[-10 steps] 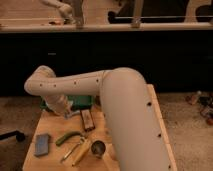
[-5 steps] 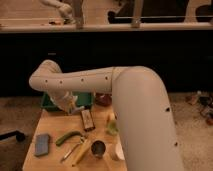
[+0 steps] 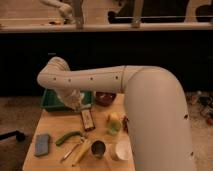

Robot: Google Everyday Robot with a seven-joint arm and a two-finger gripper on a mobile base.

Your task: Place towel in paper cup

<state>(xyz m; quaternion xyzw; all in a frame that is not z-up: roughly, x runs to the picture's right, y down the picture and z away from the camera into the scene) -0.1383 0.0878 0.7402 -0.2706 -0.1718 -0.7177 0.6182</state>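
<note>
The towel cannot be made out anywhere on the wooden table [image 3: 52, 125]; the paper cup [image 3: 123, 150] stands upright near its front edge, mouth free to receive it, beside the metal cup [image 3: 98, 148]. The gripper [image 3: 76, 101] is clenched shut by the green tray [image 3: 50, 102], likely placed there to search or grasp; whether it holds anything cannot be told.

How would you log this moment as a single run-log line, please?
arm: stretched across table, rising | hand: shut, over green bin | towel: not visible | paper cup: upright at front edge, empty | phase: towel not yet in cup
</note>
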